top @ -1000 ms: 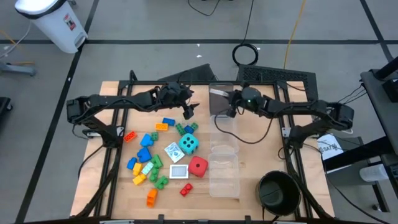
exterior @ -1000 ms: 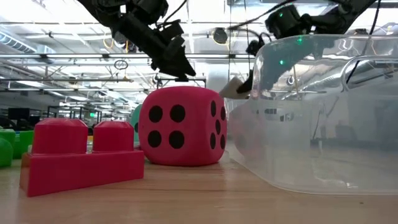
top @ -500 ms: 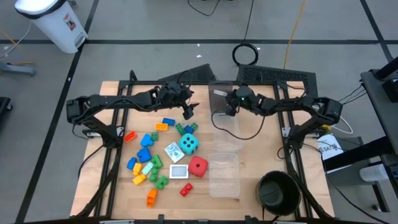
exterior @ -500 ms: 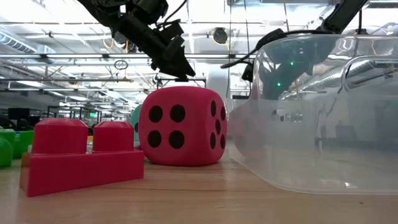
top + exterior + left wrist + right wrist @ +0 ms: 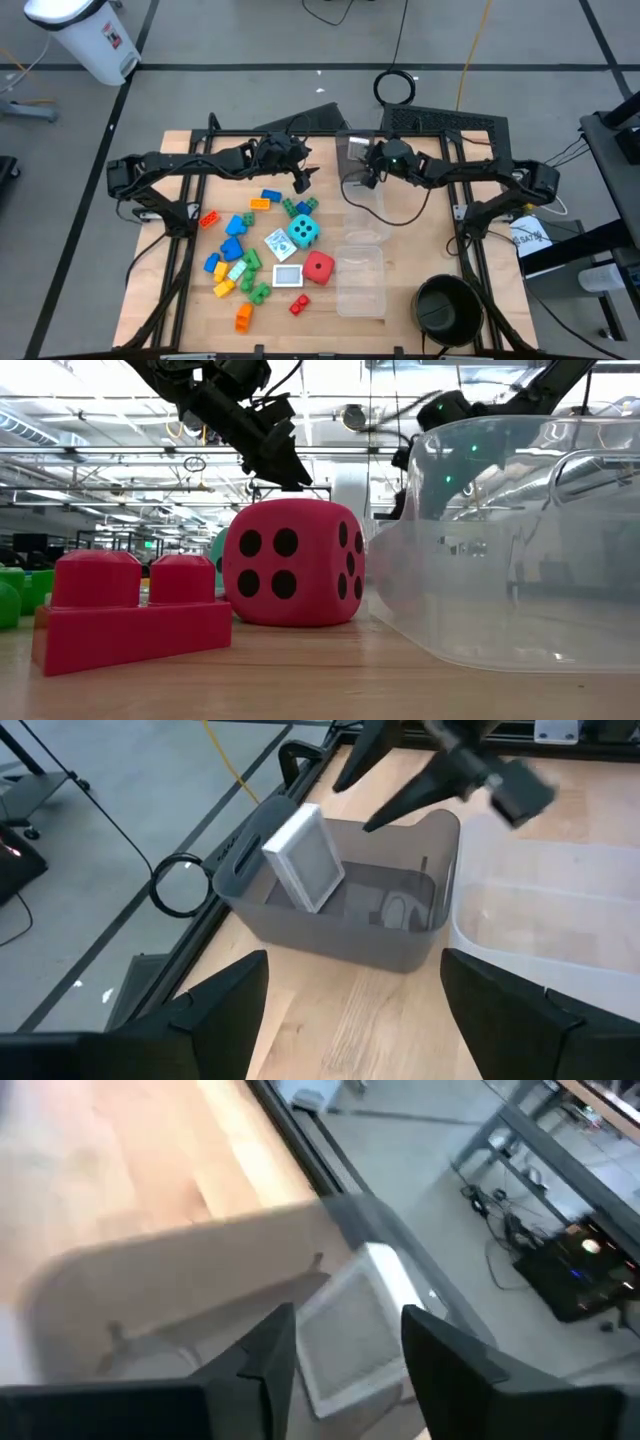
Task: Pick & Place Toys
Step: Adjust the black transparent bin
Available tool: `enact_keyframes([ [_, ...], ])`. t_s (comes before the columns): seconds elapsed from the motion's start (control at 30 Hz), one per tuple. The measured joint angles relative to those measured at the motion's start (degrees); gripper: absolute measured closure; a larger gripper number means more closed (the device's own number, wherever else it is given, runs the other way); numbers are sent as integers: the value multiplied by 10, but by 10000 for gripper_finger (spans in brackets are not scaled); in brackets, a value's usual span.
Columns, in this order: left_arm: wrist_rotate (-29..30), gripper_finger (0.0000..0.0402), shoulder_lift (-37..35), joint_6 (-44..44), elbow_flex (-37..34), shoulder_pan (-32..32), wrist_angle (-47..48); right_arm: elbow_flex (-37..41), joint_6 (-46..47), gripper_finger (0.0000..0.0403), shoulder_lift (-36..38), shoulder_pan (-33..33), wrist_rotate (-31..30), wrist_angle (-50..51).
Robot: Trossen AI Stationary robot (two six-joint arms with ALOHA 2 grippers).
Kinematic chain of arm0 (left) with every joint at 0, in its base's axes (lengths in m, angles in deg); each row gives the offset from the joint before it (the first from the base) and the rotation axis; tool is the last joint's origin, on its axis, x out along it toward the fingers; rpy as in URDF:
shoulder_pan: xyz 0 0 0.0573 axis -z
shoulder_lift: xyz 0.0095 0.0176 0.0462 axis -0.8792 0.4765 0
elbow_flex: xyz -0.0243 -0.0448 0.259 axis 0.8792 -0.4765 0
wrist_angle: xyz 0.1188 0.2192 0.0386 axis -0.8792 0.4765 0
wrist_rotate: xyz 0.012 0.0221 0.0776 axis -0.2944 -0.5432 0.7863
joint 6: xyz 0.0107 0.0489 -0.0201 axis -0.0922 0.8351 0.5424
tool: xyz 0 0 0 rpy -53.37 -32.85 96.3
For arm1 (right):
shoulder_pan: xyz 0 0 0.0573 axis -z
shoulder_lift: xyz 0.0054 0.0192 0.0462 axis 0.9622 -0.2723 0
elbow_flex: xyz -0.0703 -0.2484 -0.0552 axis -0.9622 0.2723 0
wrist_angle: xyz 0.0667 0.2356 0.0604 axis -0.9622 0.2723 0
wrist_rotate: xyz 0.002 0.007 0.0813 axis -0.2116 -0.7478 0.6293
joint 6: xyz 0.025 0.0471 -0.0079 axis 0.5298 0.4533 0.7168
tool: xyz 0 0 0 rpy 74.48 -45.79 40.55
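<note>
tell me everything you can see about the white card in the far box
The white picture card is a small flat square with a pale grey face and white rim. It stands tilted on edge inside the grey plastic box at the table's far side, leaning at one end wall. The right gripper hangs open above it, not touching.

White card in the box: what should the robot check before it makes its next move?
1. White card inside the far grey box: ok, it leans tilted against the wall.
2. Right tool free of the card: ok, it is open above the box and not touching the card.
3. Left tool ready to pick: ok, it is open with nothing in it.
4. All toys put away: not ok, the red die, the cyan die and many bricks lie on the table.
5. Card will stay put: cannot tell.
</note>
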Motion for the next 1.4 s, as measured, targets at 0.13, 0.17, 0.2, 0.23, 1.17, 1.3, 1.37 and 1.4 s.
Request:
enact_keyframes([
  [0.13,0,105,0,0,0,0,1,1,39,233,33,-2,71,39],
  [0.17,0,105,0,0,0,0,1,0,47,232,39,-2,80,39],
  [0.2,0,105,0,0,0,0,1,0,54,232,45,-2,82,44],
  [0.23,-1,105,0,-1,0,0,2,0,58,232,50,-2,82,45],
  [1.17,-1,105,0,-15,0,1,17,1,42,264,1,-1,171,155],
  [1.3,-1,105,0,-15,0,1,17,1,35,264,-8,-5,172,155],
  [1.37,-1,105,0,-14,0,1,17,1,35,264,-8,-6,172,154],
  [1.4,-1,105,0,-13,0,1,17,1,38,264,-8,-6,172,154],
])
